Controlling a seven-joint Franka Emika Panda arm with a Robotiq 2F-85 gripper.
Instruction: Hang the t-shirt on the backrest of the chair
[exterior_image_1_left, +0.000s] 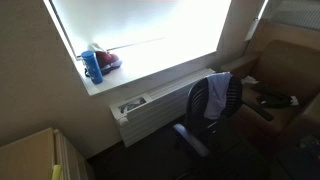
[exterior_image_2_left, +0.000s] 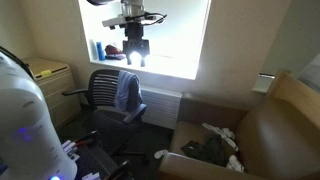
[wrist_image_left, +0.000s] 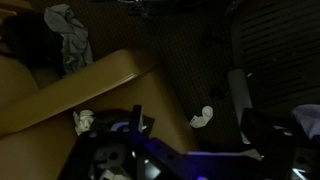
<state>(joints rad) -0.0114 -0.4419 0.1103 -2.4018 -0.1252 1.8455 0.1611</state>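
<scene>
While my gripper (exterior_image_2_left: 136, 58) hangs above it with jaws wide and empty, I note the soft blue t-shirt (exterior_image_2_left: 127, 92) draped over the rounded dark backrest of the chair (exterior_image_2_left: 103, 90), beside a white slatted heater (exterior_image_1_left: 150, 110); the label on the blue bottle (exterior_image_1_left: 93, 66) is too blurred to read.

The t-shirt (exterior_image_2_left: 127, 92) hangs over the backrest of the chair (exterior_image_2_left: 102, 88), which stands before the radiator (exterior_image_1_left: 150, 108) under the windowsill (exterior_image_1_left: 160, 73). A bottle (exterior_image_1_left: 93, 66) stands near one end of the windowsill. The armchair (exterior_image_2_left: 275, 125) sits beside the chair.
</scene>
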